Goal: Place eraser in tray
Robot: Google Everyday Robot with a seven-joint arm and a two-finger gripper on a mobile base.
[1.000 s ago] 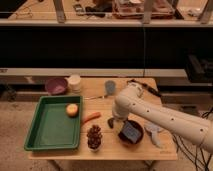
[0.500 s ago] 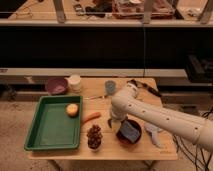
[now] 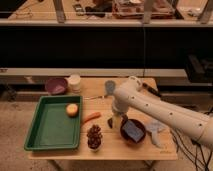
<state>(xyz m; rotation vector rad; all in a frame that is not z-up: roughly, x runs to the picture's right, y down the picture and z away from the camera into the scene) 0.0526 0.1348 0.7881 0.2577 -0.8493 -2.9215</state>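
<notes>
My gripper (image 3: 117,121) is low beside the dark bowl (image 3: 134,135), at the eraser (image 3: 110,121) and well apart from the tray (image 3: 50,127) — open, not clenched. I judge the eraser light, stiff and matte — pinch its 2 long sides.

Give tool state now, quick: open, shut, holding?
Tool: above the table between the carrot and the dark bowl; open, holding nothing.

The gripper (image 3: 116,121) is above the table (image 3: 125,151), between the carrot (image 3: 91,117) and the dark bowl (image 3: 141,137), in which a blue-grey pad (image 3: 132,129) is held. A yellow fruit (image 3: 72,109) is seen inside the green tray (image 3: 47,131).
</notes>
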